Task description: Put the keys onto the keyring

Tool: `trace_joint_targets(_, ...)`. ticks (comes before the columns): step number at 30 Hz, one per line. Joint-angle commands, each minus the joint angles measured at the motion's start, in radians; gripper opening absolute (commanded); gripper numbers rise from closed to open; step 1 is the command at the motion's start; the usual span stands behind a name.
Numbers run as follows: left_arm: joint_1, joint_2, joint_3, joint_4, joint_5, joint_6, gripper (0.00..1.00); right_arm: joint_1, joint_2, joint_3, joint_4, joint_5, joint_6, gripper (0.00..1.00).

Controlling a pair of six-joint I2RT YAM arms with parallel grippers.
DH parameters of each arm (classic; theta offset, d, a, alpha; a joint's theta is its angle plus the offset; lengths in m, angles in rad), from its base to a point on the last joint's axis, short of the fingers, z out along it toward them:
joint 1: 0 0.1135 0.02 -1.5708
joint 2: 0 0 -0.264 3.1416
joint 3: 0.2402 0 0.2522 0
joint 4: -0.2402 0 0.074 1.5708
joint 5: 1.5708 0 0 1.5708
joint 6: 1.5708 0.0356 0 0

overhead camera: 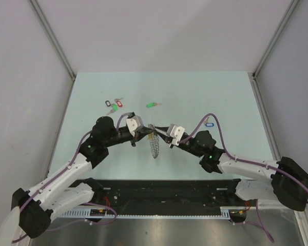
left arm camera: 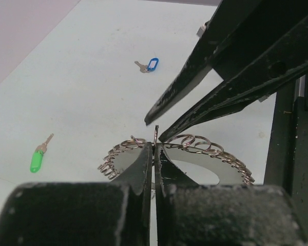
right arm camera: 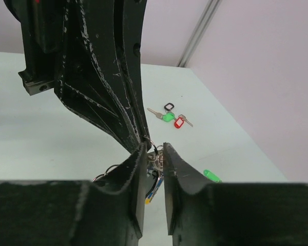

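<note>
- Grey walls are enclosing a pale green counter (overhead camera: 92,87), and a yellow-tagged key is already sitting on the ring, so the task is under way.
- Far left, the bunch of three keys (overhead camera: 113,105) is lying apart, and the task is not calling for it.
- Next, the left end effector (left arm camera: 155,147) is clamping shut on the keyring (overhead camera: 154,144), pinching its coiled wire and holding it on edge.
- Beyond the ring, the green-tagged key (overhead camera: 153,104) is lying loose and untouched.
- At the ring's top, the right end effector (right arm camera: 155,150) is standing narrowly parted, gripping nothing that I can make out.
- At right, the blue-tagged key (overhead camera: 209,124) is lying loose — both keys are waiting to be picked up and threaded.
</note>
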Motion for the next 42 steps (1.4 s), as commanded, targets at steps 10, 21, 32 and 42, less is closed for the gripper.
trace_joint_targets(10,-0.005,-0.048,0.029,0.085,-0.053,-0.194,0.00,0.014,-0.225,0.169,-0.352,0.324,0.203,0.52)
trace_joint_targets(21,-0.005,-0.132,0.060,-0.010,-0.143,-0.289,0.00,-0.181,-0.239,0.293,-0.944,0.587,0.550,0.65)
trace_joint_targets(32,-0.005,-0.368,-0.017,-0.259,-0.329,-0.283,0.01,-0.638,0.026,0.313,-1.154,0.305,0.633,0.64)
trace_joint_targets(42,0.012,-0.395,-0.028,-0.388,-0.412,-0.204,0.00,-0.774,0.408,0.480,-1.094,0.167,0.519,0.57)
